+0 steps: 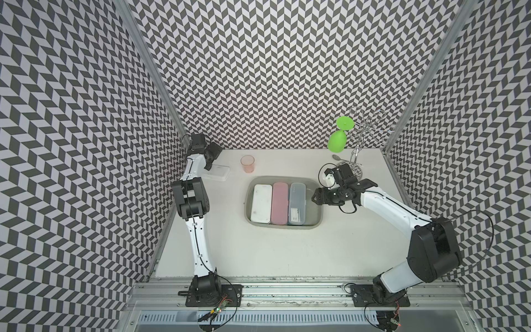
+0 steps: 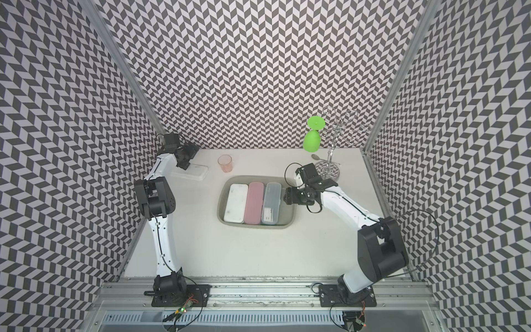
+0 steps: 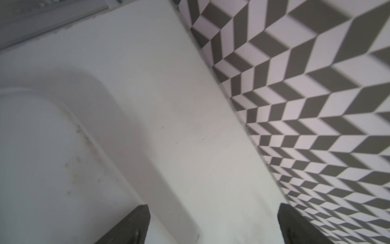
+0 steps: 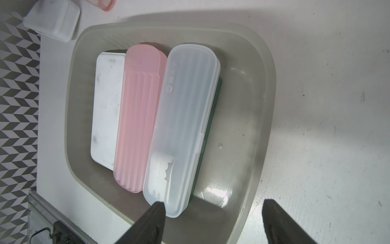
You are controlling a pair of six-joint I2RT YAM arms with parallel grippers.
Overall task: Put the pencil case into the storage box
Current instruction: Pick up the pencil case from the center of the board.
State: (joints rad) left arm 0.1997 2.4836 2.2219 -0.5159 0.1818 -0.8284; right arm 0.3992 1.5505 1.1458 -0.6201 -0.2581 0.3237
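right gripper jaws apart, empty. The clear pencil case lies in the storage box just ahead. left gripper wide, empty, with the white pencil case beside one finger.

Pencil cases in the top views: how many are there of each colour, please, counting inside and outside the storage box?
White: 2 (white case inside, white case outside)
Pink: 1 (pink case)
Clear: 1 (clear case)
Total: 4
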